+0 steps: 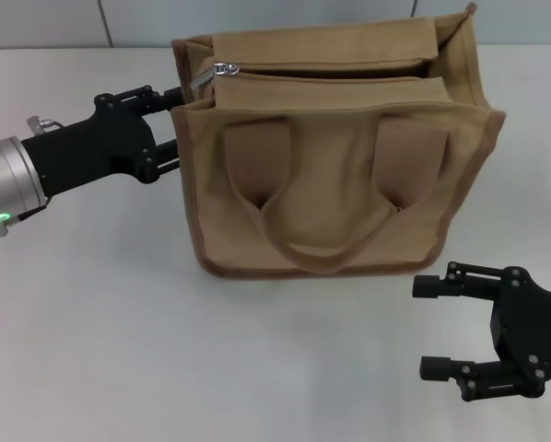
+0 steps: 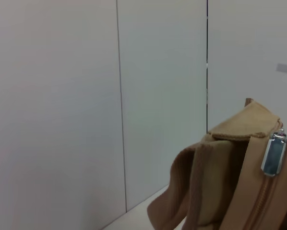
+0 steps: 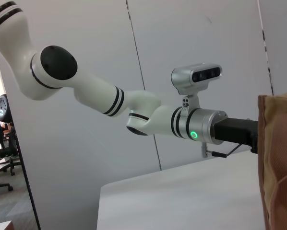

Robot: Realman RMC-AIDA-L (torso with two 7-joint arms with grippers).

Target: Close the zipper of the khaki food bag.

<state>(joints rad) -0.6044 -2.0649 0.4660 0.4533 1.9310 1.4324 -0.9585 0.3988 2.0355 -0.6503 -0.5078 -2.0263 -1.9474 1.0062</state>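
The khaki food bag stands upright in the middle of the table, one strap handle hanging down the near face. The zipper along the top panel gapes open, and its silver pull tab sits at the left end. My left gripper is at the bag's left side, fingers apart, with the tips against the bag's edge just below the pull tab. The left wrist view shows the pull tab and the bag's corner. My right gripper is open and empty, near the front right, below the bag.
The white table runs around the bag. A grey panelled wall stands behind. The right wrist view shows my left arm reaching to the bag's edge.
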